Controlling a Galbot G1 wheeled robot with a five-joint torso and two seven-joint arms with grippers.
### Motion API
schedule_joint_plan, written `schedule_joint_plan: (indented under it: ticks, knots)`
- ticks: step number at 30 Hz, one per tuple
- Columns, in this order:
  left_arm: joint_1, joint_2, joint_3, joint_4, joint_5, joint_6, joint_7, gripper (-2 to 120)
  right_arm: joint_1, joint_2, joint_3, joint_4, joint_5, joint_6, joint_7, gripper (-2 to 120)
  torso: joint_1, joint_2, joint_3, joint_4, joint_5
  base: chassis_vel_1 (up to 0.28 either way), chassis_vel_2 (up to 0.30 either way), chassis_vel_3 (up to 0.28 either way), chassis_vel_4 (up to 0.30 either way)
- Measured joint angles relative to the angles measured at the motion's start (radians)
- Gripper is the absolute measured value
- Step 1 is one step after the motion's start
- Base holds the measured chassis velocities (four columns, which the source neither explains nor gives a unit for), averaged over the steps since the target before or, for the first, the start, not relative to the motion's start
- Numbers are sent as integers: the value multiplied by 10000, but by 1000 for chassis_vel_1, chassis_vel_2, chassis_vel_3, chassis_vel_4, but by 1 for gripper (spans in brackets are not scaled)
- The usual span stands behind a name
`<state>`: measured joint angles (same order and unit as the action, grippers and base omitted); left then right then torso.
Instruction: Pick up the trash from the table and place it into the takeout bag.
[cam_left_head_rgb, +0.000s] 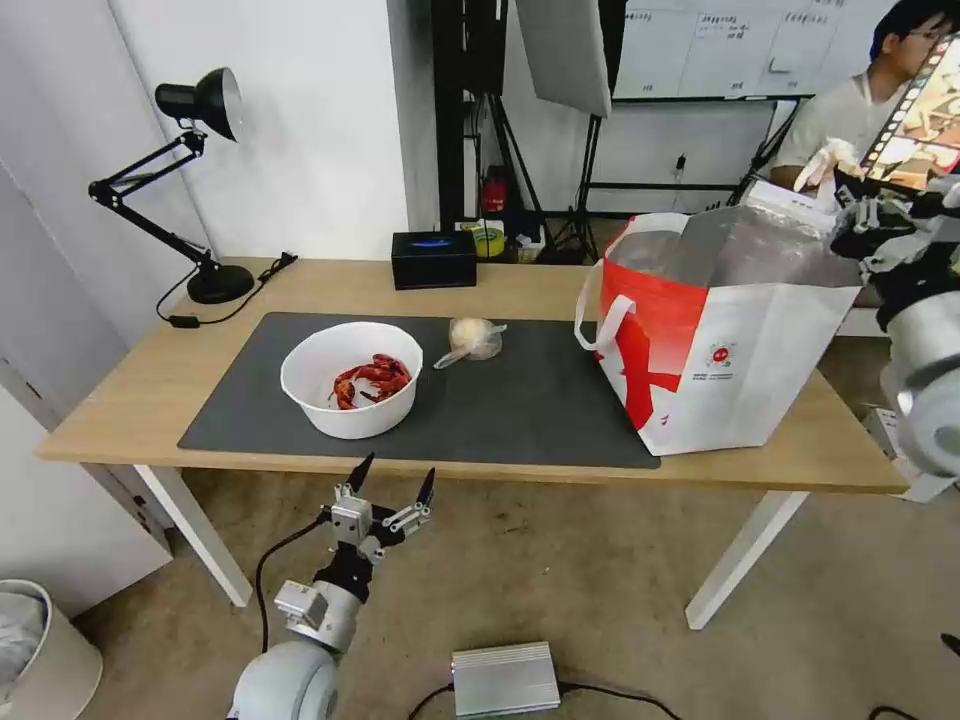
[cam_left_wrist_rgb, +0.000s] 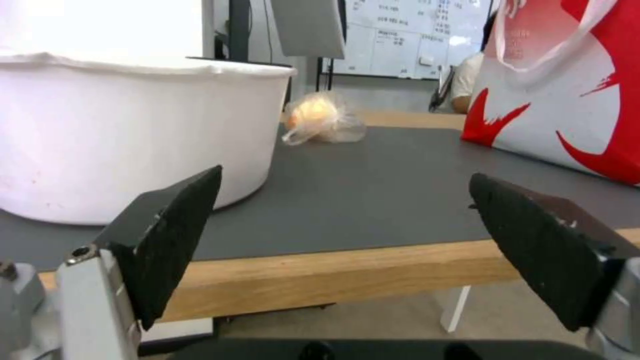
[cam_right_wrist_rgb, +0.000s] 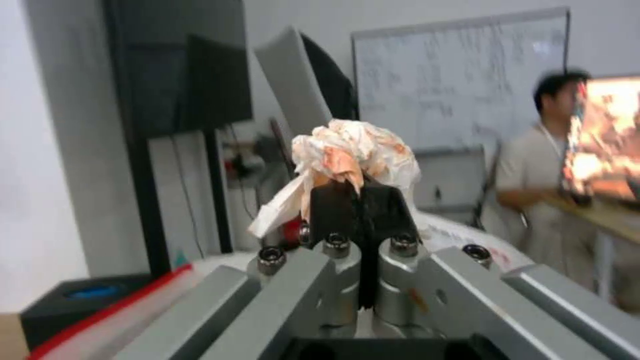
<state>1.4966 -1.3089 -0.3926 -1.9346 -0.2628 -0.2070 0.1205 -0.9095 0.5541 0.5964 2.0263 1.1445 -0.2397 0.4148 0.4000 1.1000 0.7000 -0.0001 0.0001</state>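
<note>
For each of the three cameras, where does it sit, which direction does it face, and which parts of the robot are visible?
Head view: from the robot's head, forward and down at the table, bowl and bag; shows the left end effector before the table edge and the right end effector by the bag's top.
Left wrist view: low at the table edge, looking across the mat; open fingers frame it.
Right wrist view: above the bag, facing the room; shut fingers hold the tissue.
Shared: head and left wrist views both show the bowl, bag and lump bag.
</note>
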Motion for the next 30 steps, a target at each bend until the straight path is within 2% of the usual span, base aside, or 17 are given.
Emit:
schedule_joint_plan:
  ticks: [8,10,11,13,14,17,25,30]
  knots:
    - [-10,13,-30,-57,-43,-3,17,100,1459,-364,-938,-455,2122,-892,1293,0,0,0,1,2,0,0,0,0,0]
    - [-15,14,-51,-90,-60,-3,18,100,2235,-497,-1609,-642,2765,-1191,1687,0,0,0,0,0,-2,0,0,0,0]
    - [-15,14,-51,-90,-60,-3,18,100,2235,-497,-1609,-642,2765,-1191,1687,0,0,0,0,0,-2,0,0,0,0]
    - [1,12,-87,-96,-70,-3,19,100,3118,-579,-2426,-869,3336,-1584,2205,0,0,0,1,4,-3,0,0,0,0]
    - [1,12,-87,-96,-70,-3,19,100,3118,-579,-2426,-869,3336,-1584,2205,0,0,0,1,4,-3,0,0,0,0]
    - [61,11,-126,-110,-78,-5,20,100,4238,-667,-3402,-1273,4252,-2251,2905,0,0,0,1,2,-2,0,0,0,0]
    - [99,78,-296,-124,-244,-18,24,100,5058,-418,-4329,-1801,4756,-2609,3410,0,0,-1,1,2,-1,0,0,0,0]
    - [69,100,-334,-124,-289,-19,25,100,5154,-264,-4474,-1966,4954,-2655,3524,0,0,-1,1,2,-1,0,0,0,0]
